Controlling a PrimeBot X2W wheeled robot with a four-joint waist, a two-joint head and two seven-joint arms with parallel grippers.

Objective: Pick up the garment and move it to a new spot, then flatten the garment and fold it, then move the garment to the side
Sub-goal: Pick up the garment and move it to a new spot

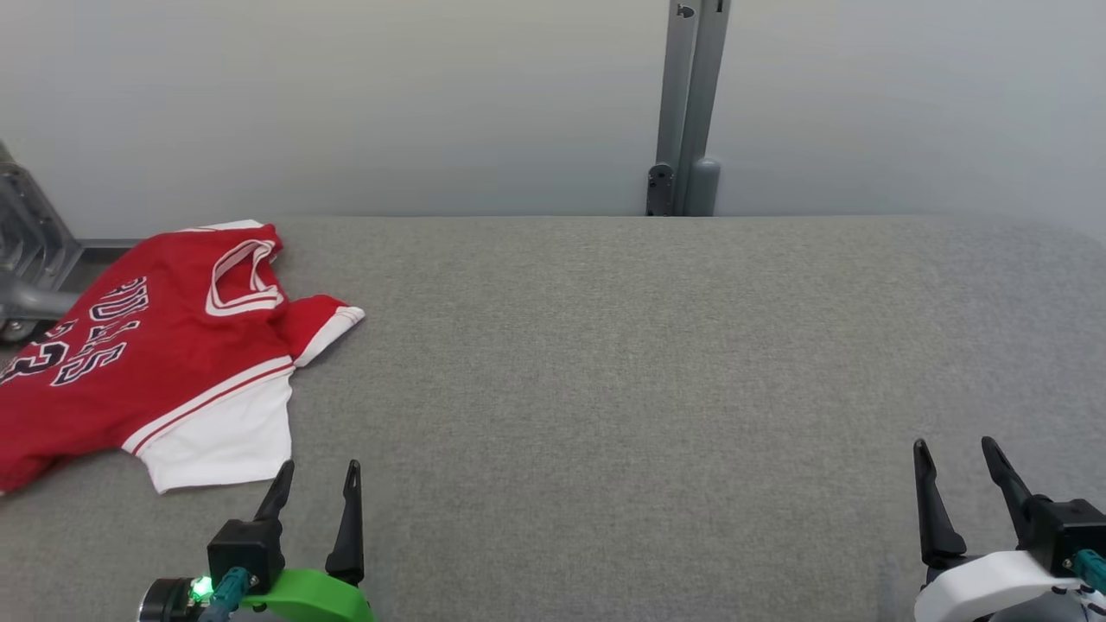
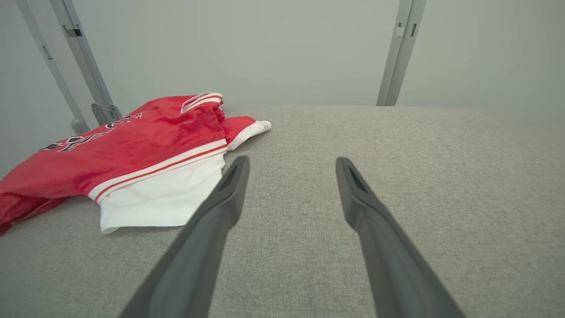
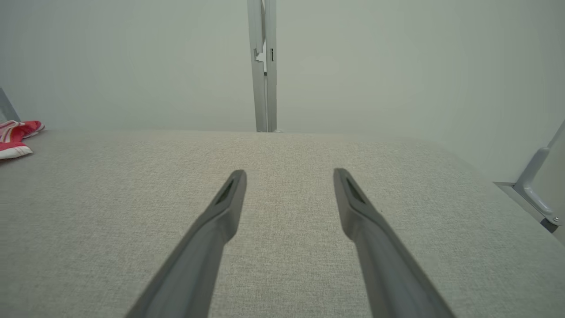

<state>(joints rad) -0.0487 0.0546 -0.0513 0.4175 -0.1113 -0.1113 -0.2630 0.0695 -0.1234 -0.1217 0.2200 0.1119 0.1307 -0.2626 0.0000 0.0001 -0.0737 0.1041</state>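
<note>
A red garment (image 1: 155, 345) with white sleeves, a white-trimmed collar and dark lettering lies rumpled at the far left of the grey fabric table (image 1: 622, 371); part of it lies near the left edge. The left wrist view has the garment (image 2: 132, 154) ahead and to the left. My left gripper (image 1: 318, 471) stands open just in front of the white sleeve, with nothing between its fingers (image 2: 229, 185). At the lower right my right gripper (image 1: 955, 449) is open too, far from the garment (image 3: 15, 137), which the right wrist view catches at its left edge.
A grey metal post (image 1: 687, 112) rises behind the table's far edge against a pale wall. A metal frame (image 1: 30, 250) stands off the table's left end. Another bracket (image 3: 534, 185) sits past the right end.
</note>
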